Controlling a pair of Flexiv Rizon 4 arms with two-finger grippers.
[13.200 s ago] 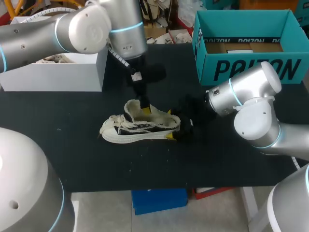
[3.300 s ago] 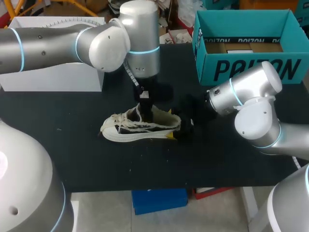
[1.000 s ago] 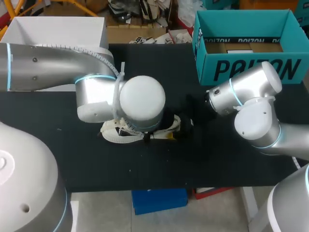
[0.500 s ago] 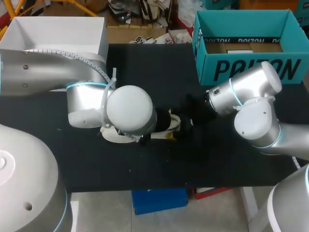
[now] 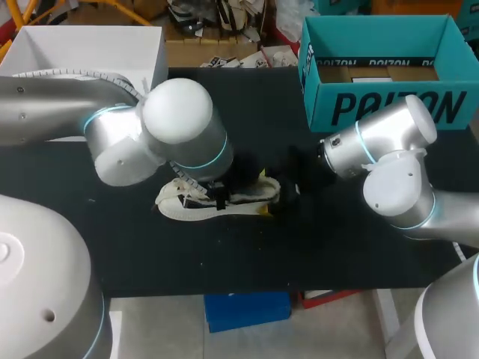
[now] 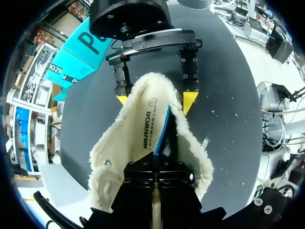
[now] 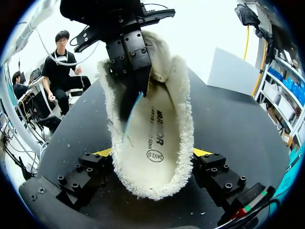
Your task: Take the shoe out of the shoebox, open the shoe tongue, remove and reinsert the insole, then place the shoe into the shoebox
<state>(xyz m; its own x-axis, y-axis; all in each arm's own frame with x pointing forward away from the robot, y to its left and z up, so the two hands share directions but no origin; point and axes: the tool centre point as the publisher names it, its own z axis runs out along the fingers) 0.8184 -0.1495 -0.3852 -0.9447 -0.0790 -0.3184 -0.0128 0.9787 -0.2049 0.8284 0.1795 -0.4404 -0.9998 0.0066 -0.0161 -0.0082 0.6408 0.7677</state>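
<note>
Shoe gripped at heel by right claw, left claw pinching insole

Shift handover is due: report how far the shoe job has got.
Done: the shoe is out of the shoebox and lies on the table. In hand: the right gripper clamps its heel; the left gripper pinches the insole, one edge lifted, blue underside showing. Left: pull it out, reinsert it, box the shoe.

Fleecy shoe, matt black table
</note>
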